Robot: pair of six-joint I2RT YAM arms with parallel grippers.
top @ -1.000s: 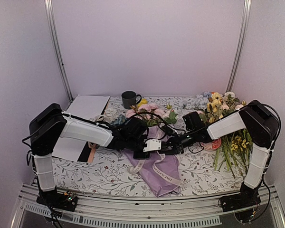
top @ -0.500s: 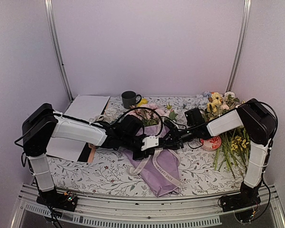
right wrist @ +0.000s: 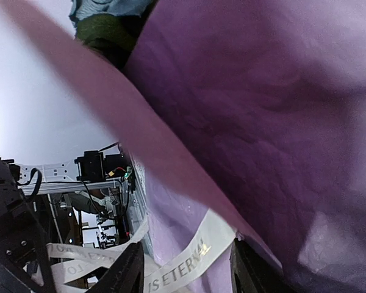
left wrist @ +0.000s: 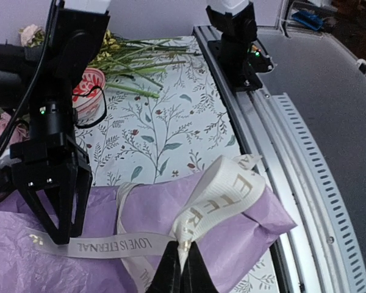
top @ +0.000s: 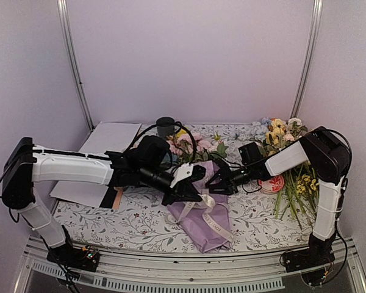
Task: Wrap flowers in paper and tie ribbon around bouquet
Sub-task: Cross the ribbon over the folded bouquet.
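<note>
**A:** Left wrist view first: which step is this?

**B:** The tying, I'd judge. The paper is already round the flowers, so the bouquet lies as a cone mid-table, with the blooms at the far end and the point toward the near edge. The ribbon lies across it in loose loops, with no knot that I can see.

**A:** And the pincers?

**B:** The left gripper is pinched tight on a raised fold of ribbon, just above the lilac wrap. The right gripper has its jaws apart. A flat strand with the printed lettering runs between its fingers, unclamped. That pincer sits right against the cone's right flank, close beside the left one.

**A:** What does the next move call for?

**B:** Probably the right pincer should close on that strand while the left keeps its fold taut. Then the two ends can be drawn across each other. The paper is soft, so a hard pull could crumple the cone or drag it sideways. Whether the ribbon passes under the bouquet I cannot tell.
</note>
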